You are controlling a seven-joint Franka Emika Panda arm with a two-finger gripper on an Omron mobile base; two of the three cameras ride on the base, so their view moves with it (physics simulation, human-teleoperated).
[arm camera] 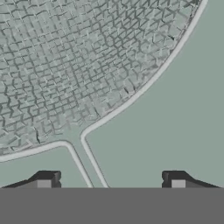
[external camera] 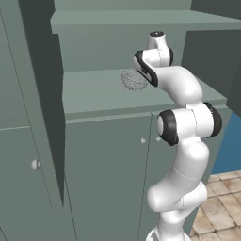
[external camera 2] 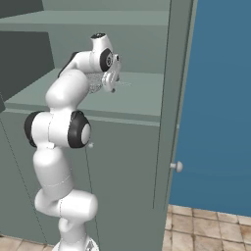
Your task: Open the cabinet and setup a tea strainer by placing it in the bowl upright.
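1. Cabinet [external camera: 108, 160]: doors swung open, shelf [external camera: 94, 96] exposed.
2. Tea strainer [external camera: 134, 81]: resting on shelf, around the middle of its width, back from front edge.
3. Gripper [arm camera: 111, 183]: jaws spread, straddling strainer handle [arm camera: 89, 164], not pinching.

Both doors of the cabinet [external camera: 42, 117] stand swung out, leaving the shelf [external camera: 94, 94] front open. On it only the tea strainer [external camera: 133, 80] lies, at 12 o'clock; bare board spreads toward 9 and 3.

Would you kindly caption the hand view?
Silver-grey wire-mesh tea strainer on grey-green cabinet shelf, its handle between the open jaws.
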